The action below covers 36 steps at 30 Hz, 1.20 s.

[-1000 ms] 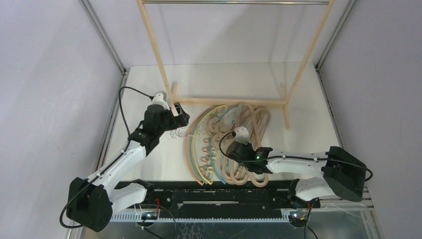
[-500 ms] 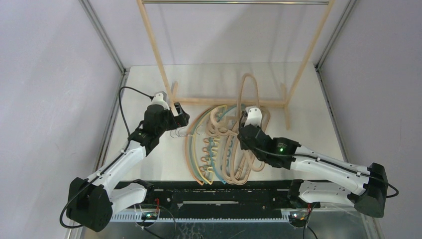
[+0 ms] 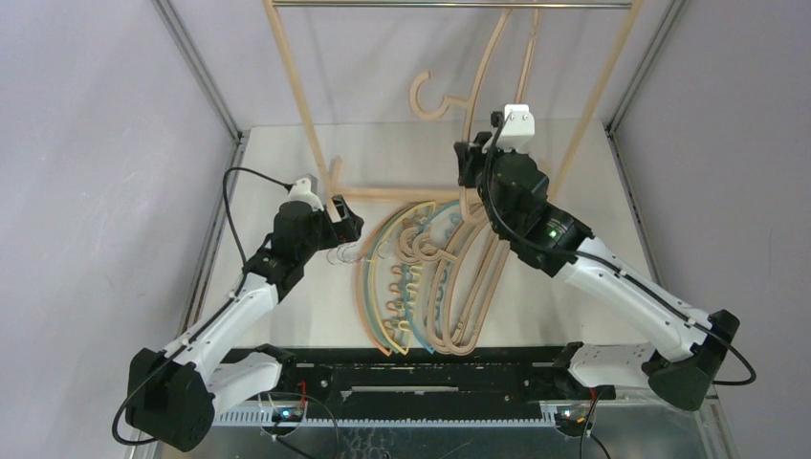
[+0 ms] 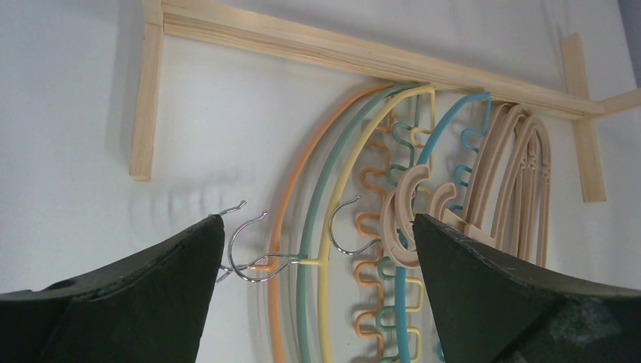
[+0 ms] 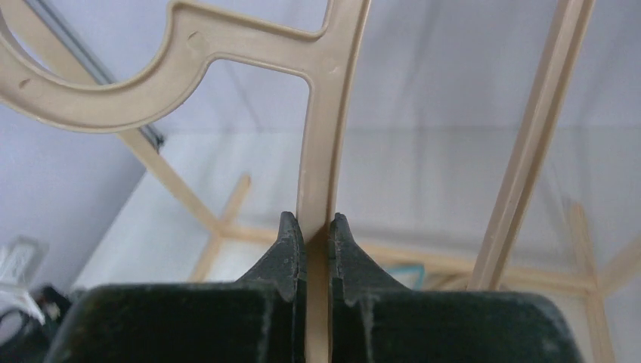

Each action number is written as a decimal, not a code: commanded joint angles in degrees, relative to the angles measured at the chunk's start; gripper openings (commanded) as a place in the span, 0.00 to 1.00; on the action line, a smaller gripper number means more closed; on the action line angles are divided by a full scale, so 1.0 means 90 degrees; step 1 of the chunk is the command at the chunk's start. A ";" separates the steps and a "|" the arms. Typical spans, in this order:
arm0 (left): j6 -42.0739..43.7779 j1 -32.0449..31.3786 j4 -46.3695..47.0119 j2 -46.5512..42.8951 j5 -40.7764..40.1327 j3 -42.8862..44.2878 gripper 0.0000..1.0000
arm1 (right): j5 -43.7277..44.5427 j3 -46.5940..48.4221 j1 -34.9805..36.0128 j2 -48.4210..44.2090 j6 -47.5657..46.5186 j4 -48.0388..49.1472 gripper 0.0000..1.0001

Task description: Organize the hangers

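Note:
My right gripper (image 3: 467,161) is shut on a pale wooden hanger (image 3: 475,103) and holds it upright, high above the table, its hook (image 3: 427,96) pointing left below the rack's metal bar (image 3: 402,4). In the right wrist view the gripper (image 5: 315,221) pinches the hanger's arm (image 5: 325,113). The other hangers lie in a pile (image 3: 449,287) on the table: orange (image 4: 276,302), green (image 4: 306,302), yellow (image 4: 326,318), teal (image 4: 453,121) and wooden ones (image 4: 521,181). My left gripper (image 3: 349,229) is open and empty well above their metal hooks (image 4: 249,257), which lie on the table.
The tall wooden A-frame rack (image 3: 296,96) stands at the back of the table; its base beam (image 4: 363,53) runs just beyond the pile. One slanted rack leg (image 5: 537,144) stands right of the held hanger. Purple walls enclose the table on both sides.
My right arm has lifted a wooden hanger out of the pile and swung it up and back toward the rack's bar. The left arm has stayed still.

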 commanded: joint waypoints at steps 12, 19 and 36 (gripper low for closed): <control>-0.0077 -0.0038 0.0046 -0.0398 0.0123 0.0094 1.00 | 0.0885 0.1234 -0.0673 0.1363 -0.1018 0.3029 0.00; -0.0035 -0.0037 -0.0060 -0.0462 0.0058 0.0085 1.00 | 0.0928 0.1533 -0.0722 0.1646 -0.0896 0.3077 0.00; -0.0010 -0.0035 -0.0192 -0.0734 0.0063 0.0157 1.00 | 0.1595 0.2369 -0.0890 0.2331 -0.1529 0.3209 0.00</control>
